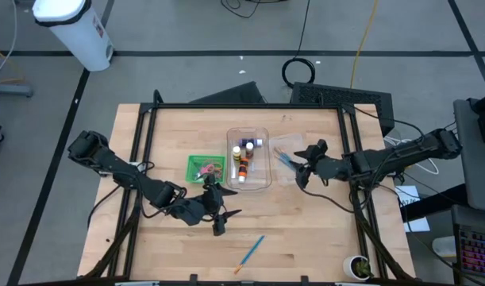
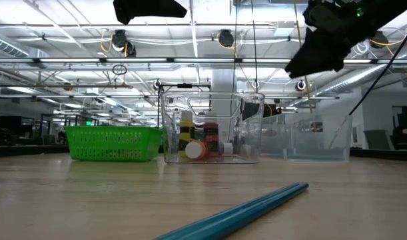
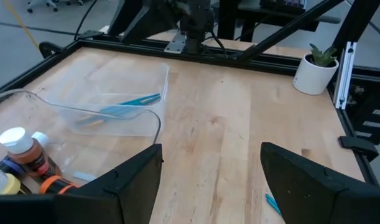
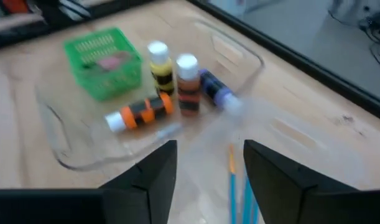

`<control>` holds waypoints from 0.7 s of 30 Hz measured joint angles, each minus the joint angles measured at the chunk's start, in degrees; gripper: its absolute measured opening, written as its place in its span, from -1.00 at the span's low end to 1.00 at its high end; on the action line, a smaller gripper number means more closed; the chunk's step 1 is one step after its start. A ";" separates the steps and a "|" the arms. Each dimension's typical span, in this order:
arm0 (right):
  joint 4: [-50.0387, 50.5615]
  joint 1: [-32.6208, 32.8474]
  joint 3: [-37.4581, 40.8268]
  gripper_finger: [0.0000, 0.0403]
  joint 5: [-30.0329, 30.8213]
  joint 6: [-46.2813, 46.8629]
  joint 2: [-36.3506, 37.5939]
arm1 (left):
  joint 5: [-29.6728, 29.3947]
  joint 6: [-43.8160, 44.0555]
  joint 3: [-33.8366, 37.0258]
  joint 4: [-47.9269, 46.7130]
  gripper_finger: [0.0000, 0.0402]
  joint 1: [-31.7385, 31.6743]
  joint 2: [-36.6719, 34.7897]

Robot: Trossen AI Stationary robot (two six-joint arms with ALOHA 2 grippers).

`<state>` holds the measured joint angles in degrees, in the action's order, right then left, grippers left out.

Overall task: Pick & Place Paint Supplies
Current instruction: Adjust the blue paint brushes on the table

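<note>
A clear middle bin (image 1: 248, 159) holds several small paint bottles (image 4: 177, 81), some upright, one orange one lying on its side. To its left a green basket (image 1: 205, 168) holds pink-handled scissors (image 4: 109, 62). A second clear tray (image 1: 290, 155) to its right holds thin blue brushes (image 4: 233, 180). My right gripper (image 4: 208, 149) hangs open above that tray, the brushes lying below its fingertips, apart from them. A blue brush with an orange tip (image 1: 249, 253) lies flat on the wood near the front edge. My left gripper (image 3: 211, 155) stands open and empty in front of the bins.
A small potted plant (image 1: 359, 268) stands at the table's front right corner. Black frame rails (image 1: 143, 127) run along the table's sides. Bare wood lies between the bins and the front edge, around the loose brush.
</note>
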<state>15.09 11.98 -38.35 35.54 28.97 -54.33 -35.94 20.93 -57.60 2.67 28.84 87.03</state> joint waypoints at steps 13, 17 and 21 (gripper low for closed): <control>-64.48 11.41 9.66 -0.16 -25.30 -17.30 -14.60 | 0.94 3.13 0.02 -1.22 0.40 0.00 -0.01; -71.53 14.11 9.68 -0.16 -25.11 -20.95 -19.41 | 9.53 2.52 0.02 -0.01 0.40 0.23 2.09; -71.84 14.26 9.70 -0.16 -24.85 -21.46 -21.05 | 20.98 -6.21 0.02 5.70 0.40 2.37 9.40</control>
<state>-56.75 26.24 -28.64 10.69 7.51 -75.38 -14.97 14.72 -57.58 8.37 31.21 96.43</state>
